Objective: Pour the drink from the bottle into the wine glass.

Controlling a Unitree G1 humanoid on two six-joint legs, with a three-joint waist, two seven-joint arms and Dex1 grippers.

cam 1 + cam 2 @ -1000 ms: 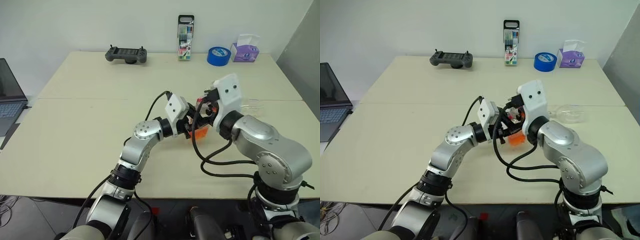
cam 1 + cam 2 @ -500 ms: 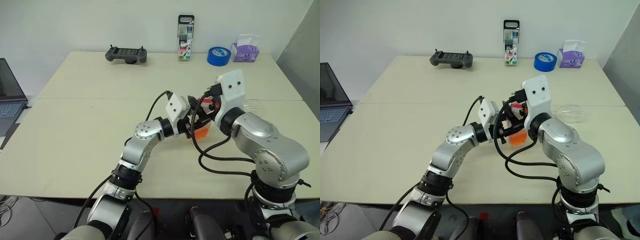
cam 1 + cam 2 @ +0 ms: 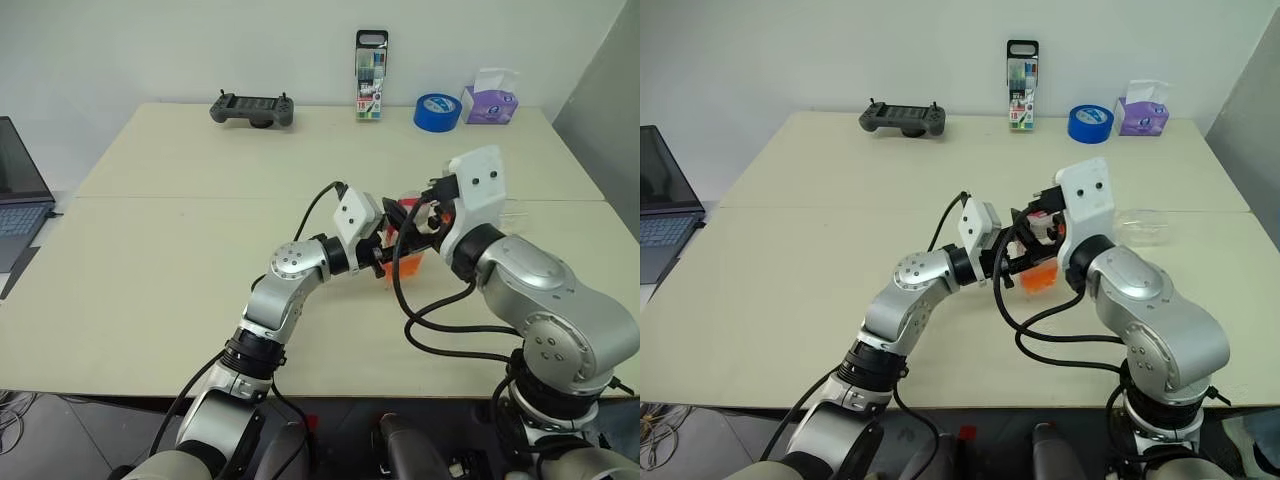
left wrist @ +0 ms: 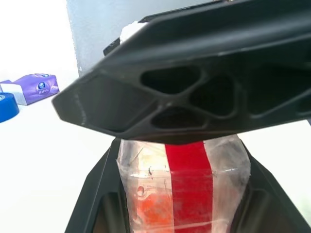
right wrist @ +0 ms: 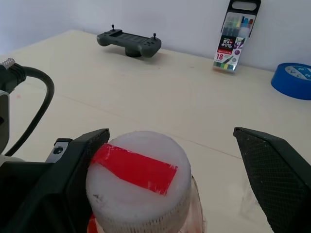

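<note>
The bottle (image 4: 184, 189) is clear plastic with a red label strip and holds the orange-red drink (image 3: 405, 264). It stands upright above the table's middle, and my left gripper (image 3: 386, 256) is shut on its body. In the right wrist view its white cap with a red stripe (image 5: 138, 187) sits between the fingers of my right gripper (image 5: 167, 160), which is open and apart from the cap only on the right side. One right finger (image 4: 194, 92) crosses just above the bottle. The clear wine glass (image 3: 1143, 228) is on the table beyond my right arm, partly hidden by it.
Along the far edge of the table (image 3: 180, 260) lie a black game controller (image 3: 252, 108), a pack of markers (image 3: 371, 90), a blue tape roll (image 3: 437, 111) and a purple tissue box (image 3: 490, 100). A laptop (image 3: 18, 195) sits off the left side.
My right wrist has edged slightly to the right, with its fingers still spread around the cap. The left gripper and the bottle have stayed in place.
</note>
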